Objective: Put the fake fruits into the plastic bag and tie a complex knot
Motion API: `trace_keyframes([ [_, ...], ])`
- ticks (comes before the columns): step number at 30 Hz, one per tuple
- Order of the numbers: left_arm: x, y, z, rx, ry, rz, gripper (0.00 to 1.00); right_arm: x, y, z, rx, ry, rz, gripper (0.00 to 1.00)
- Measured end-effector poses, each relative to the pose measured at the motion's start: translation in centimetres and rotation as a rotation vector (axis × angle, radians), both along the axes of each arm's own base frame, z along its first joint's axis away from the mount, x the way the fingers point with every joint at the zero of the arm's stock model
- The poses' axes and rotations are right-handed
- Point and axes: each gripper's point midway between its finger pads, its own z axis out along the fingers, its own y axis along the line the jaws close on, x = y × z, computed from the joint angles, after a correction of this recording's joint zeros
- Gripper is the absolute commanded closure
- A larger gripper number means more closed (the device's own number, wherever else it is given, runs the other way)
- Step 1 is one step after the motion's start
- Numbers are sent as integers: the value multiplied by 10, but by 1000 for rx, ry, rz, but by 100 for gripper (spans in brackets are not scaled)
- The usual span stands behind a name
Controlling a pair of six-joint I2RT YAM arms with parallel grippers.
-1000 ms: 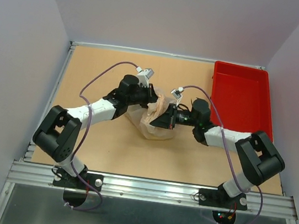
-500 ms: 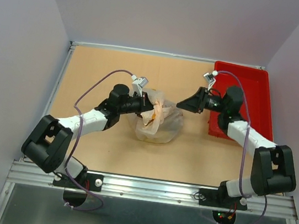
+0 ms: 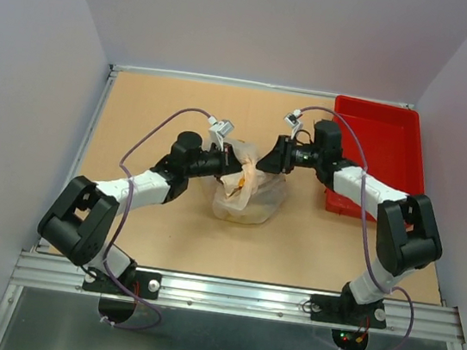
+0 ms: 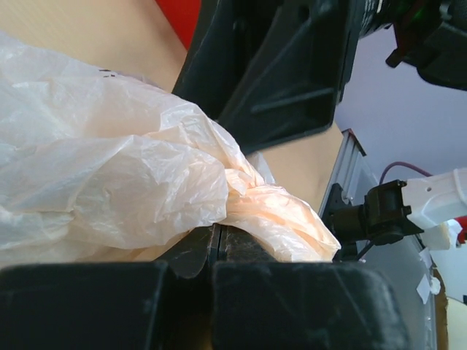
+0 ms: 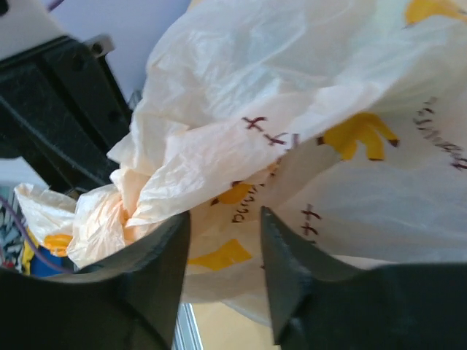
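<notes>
Half a second back the right gripper (image 3: pixel 264 161) hung clear of the thin, crinkly, translucent whitish plastic bag (image 3: pixel 252 197), out by the red rectangular plastic tray (image 3: pixel 376 151). It has since swung in, and its tip now sits against the bag's upper right side. The left gripper (image 3: pixel 236 162) has stayed at the bag's upper left. From above, the bag stands on the brown table (image 3: pixel 155 112) between the two arms, left of the tray and apart from it. Its top is gathered into an orange-tinted bunch between the two tips. What lies inside cannot be made out, nor whether the bunch is tied.

The left wrist camera shows that gripper's two black fingers (image 4: pixel 139 299) pressed together with only a thin seam between them. A crumpled fold of the bag is caught at the seam and spills out over them to the right. More of the bag billows at the left. The right gripper's black body fills the top of this view, just beyond the plastic, and a sliver of the tray shows behind it.

The right wrist camera shows its own dark fingers (image 5: pixel 157 270) spread apart, with printed plastic in the gap; neither finger can be seen pinching it. The bag fills most of this view, marked with orange-yellow patches and dark lettering. The left gripper's black body sits at the upper left, beside the crumpled bunch.
</notes>
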Motion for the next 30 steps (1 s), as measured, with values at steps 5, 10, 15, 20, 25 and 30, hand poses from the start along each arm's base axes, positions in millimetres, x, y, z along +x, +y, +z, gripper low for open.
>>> trace_keyframes([
  [5,-7,-6,10,-68,-3,-49,100,-17,14,3,27,2,63,23],
  [10,-17,-9,15,-118,13,-102,100,-20,10,-2,72,84,18,0],
  [15,-15,-10,29,-165,-12,-107,100,-19,13,6,141,167,-15,0],
  [20,-13,-10,37,-191,-31,-107,100,-22,17,10,198,241,-16,15],
  [25,-10,-9,41,-201,-61,-98,100,-17,-8,13,180,208,-10,20],
  [30,-8,-4,33,-196,-67,-72,100,4,-45,31,150,112,-45,27],
])
